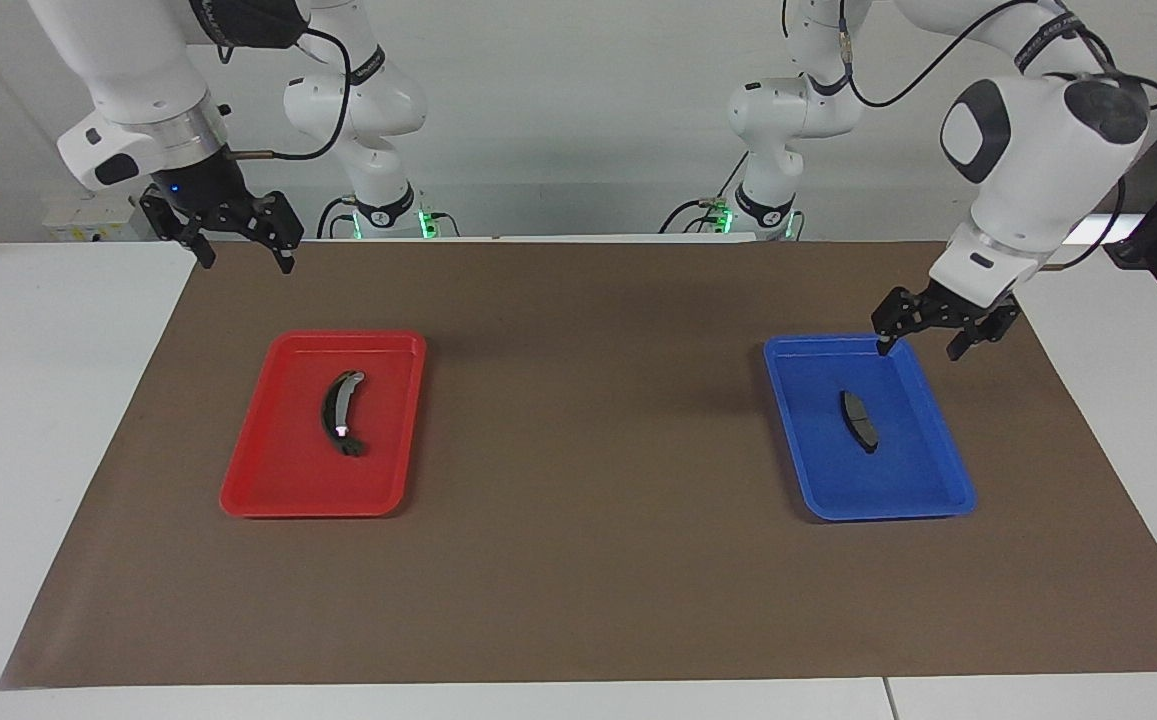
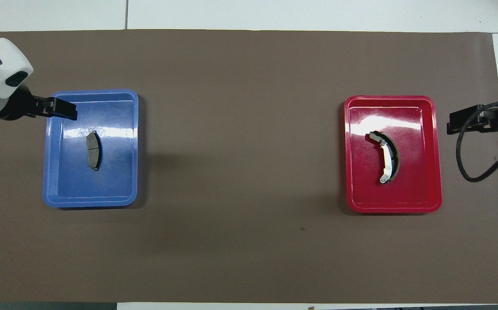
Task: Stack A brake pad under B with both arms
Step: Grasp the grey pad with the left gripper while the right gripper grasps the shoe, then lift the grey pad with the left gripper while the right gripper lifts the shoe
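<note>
One camera sits high across the table, facing the robots; the other looks steeply down from above their end — half a turn apart. Both share the whole mat (image 1: 578, 560), edge to edge.

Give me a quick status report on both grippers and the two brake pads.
Left gripper open, up over blue tray rim. Right gripper open, starting to move over the mat's edge. A brake pad in blue tray, B in red tray. Nothing in the way.
</note>
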`<state>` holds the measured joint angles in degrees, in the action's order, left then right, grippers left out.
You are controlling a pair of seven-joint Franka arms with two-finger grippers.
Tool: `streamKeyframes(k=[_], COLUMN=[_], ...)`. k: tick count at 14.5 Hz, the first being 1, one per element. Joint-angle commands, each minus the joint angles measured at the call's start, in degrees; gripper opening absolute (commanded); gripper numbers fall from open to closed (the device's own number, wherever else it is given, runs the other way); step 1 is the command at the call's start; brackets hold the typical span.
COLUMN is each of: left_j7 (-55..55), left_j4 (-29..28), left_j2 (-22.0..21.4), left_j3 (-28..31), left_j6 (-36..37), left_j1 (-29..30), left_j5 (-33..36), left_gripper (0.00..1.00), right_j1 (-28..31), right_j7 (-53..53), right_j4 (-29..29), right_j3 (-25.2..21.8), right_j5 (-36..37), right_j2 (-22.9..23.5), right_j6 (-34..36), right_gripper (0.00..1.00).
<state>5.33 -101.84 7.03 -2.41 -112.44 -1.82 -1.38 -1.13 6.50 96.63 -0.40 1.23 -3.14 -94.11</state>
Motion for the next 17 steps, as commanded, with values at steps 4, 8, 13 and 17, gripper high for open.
streamKeyframes(k=[4, 8, 13, 17], left_j7=[0.30, 0.38, 0.38, 2.48], left_j4=[-15.38, -20.50, -22.52, -22.97], left_j2=[2.47, 3.95, 5.46, 4.84], left_j3=[0.13, 0.21, 0.13, 0.13], left_j6=[-19.29, -25.37, -25.29, -22.32], left_j1=[1.56, 2.43, 3.67, 3.14], left_j5=[0.24, 0.24, 0.24, 0.24], left_gripper=[0.99, 0.98, 0.96, 0.20], right_j1=[1.04, 0.87, 0.87, 1.30], right_j7=[-3.25, -5.00, -8.70, -10.11], right_j4=[14.87, 29.03, 34.94, 35.21], right_j3=[0.49, 0.57, 0.57, 0.57], right_j5=[-1.50, -1.58, -1.67, -1.67], right_j2=[4.18, 5.42, 8.58, 10.70], right_j6=[-18.08, -37.78, -46.86, -49.33], right_gripper=[1.00, 1.00, 1.00, 0.98])
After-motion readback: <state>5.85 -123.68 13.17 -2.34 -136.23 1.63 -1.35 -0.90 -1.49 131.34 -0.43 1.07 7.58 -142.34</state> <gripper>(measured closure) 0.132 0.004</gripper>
